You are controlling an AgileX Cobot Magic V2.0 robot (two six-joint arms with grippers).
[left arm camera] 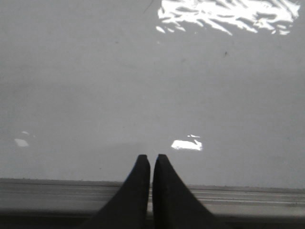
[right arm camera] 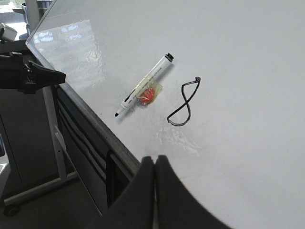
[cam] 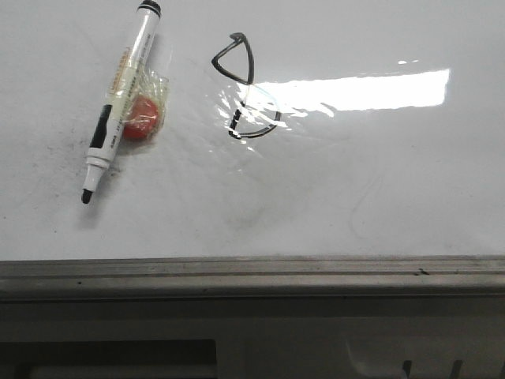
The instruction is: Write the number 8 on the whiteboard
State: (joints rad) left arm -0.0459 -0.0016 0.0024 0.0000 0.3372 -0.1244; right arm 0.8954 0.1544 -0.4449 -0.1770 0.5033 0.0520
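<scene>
1. Thin black ink number 8 (cam: 245, 87) sits finished on the glossy white whiteboard (cam: 379, 189).
2. White marker pen (cam: 120, 106) lies uncapped beside it.
3. Left tool (left arm camera: 151, 160) and right tool (right arm camera: 155, 160) pressed together, empty; looks done.

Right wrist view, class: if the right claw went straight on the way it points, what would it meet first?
Probably bare whiteboard: the shut right claw points at its surface, with the number 8 further along that line. Depth is uncertain.

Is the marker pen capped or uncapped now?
Uncapped: the marker pen lies flat on the whiteboard with its bare black tip exposed, left of the number 8.
</scene>
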